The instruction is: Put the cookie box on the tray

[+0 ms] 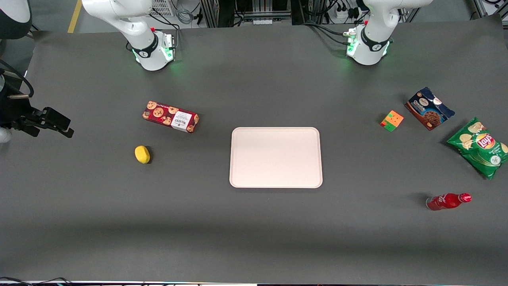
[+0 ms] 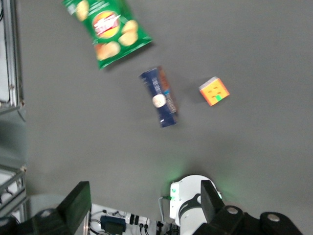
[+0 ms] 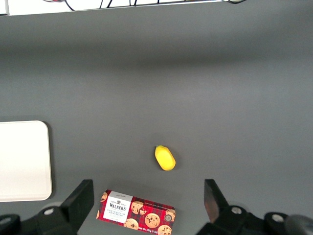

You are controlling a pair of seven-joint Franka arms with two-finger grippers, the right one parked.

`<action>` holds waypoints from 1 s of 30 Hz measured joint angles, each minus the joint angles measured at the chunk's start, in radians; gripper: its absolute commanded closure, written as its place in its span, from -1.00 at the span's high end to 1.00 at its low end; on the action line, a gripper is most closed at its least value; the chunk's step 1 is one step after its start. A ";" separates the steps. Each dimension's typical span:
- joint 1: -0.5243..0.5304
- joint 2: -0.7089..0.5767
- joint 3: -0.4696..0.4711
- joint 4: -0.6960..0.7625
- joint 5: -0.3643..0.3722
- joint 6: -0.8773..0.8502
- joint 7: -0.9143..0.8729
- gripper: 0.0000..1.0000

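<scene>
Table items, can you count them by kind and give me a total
Boxes: 2, cookie box, red box
Tray: 1
Chip bag: 1
Bottle: 1
Puzzle cube: 1
Lemon: 1
Total: 7
The open gripper is not yet above the cookie box.

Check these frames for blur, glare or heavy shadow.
Front view: sharp, even light; soft shadows beside the navy-blue cookie box; the pale cream tray slightly washed out. Left wrist view: box mildly blurred; the gripper not yet above it, jaws open.

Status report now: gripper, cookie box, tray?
Gripper open, not yet above cookie box. Box untouched on table beside colour cube, chips bag. Tray bare, path unobstructed.
</scene>
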 measured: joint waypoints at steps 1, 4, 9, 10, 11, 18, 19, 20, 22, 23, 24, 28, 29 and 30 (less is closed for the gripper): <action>0.001 -0.002 0.021 -0.028 0.000 0.033 -0.004 1.00; 0.002 -0.002 0.070 -0.129 0.000 0.147 -0.034 1.00; 0.001 0.001 0.082 -0.311 0.000 0.347 -0.123 1.00; 0.000 0.002 0.079 -0.342 0.000 0.385 -0.144 1.00; -0.001 0.004 0.077 -0.373 0.000 0.423 -0.163 1.00; -0.008 0.065 0.068 -0.524 0.000 0.651 -0.222 1.00; -0.008 0.080 0.068 -0.539 0.000 0.684 -0.223 1.00; -0.008 0.096 0.068 -0.554 0.000 0.718 -0.224 1.00; -0.008 0.129 0.068 -0.580 0.000 0.783 -0.227 1.00; -0.008 0.146 0.068 -0.592 0.000 0.815 -0.228 1.00; -0.008 0.164 0.068 -0.605 0.000 0.849 -0.229 1.00; -0.008 0.235 0.068 -0.639 0.000 0.956 -0.230 1.00; -0.008 0.252 0.068 -0.644 0.000 0.979 -0.230 1.00; -0.008 0.269 0.068 -0.650 0.000 1.003 -0.230 1.00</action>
